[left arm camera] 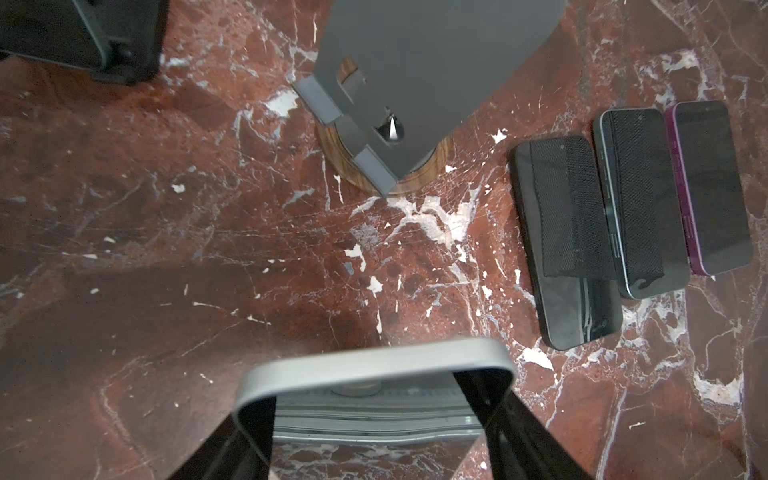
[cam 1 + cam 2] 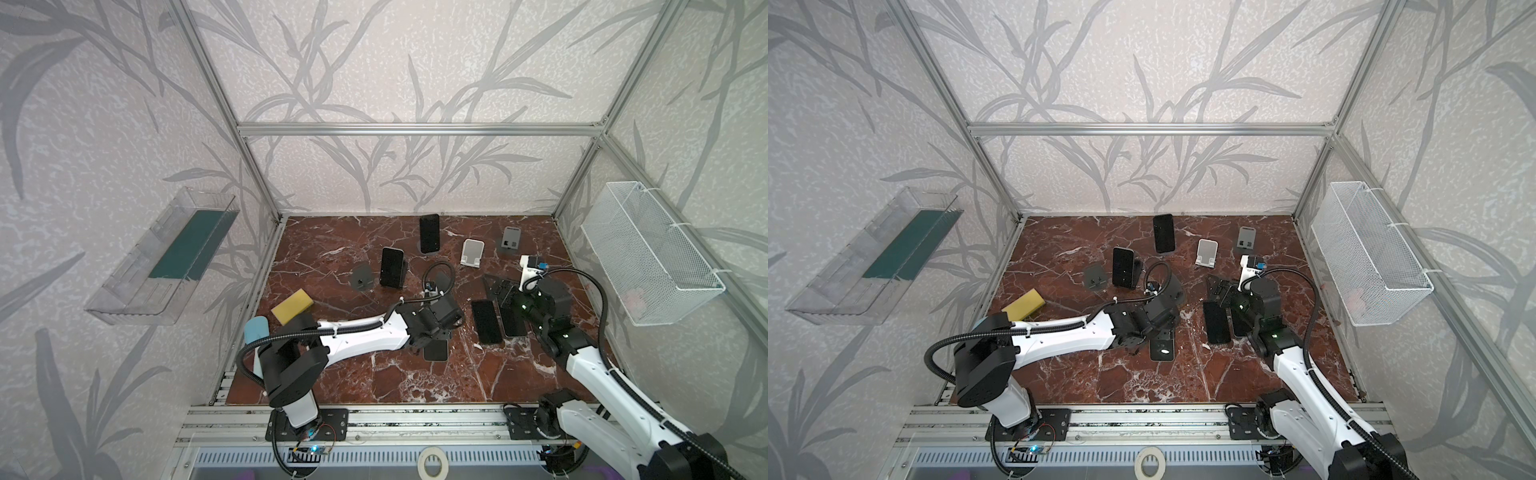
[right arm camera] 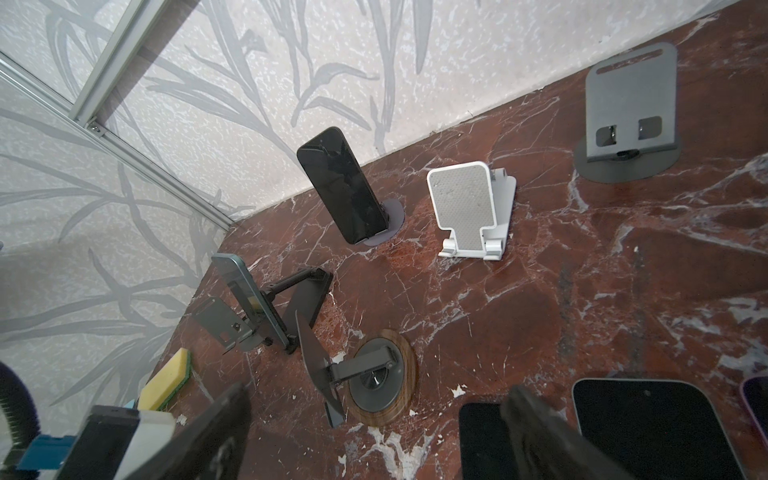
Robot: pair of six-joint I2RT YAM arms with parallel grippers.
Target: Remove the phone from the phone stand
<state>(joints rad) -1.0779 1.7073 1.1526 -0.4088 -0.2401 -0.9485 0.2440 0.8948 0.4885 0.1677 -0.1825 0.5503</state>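
My left gripper is shut on a grey-edged phone, with its black fingers pressing both long sides. In both top views that phone hangs low under the left gripper, near the middle of the table. The grey phone stand on a round wooden base stands bare just beyond it. It also shows in the right wrist view as the stand. My right gripper is open and holds nothing, above phones lying flat.
Three phones lie flat side by side. Two more phones lean on stands at the back. Bare stands, a yellow sponge, a wire basket and a clear bin surround the table.
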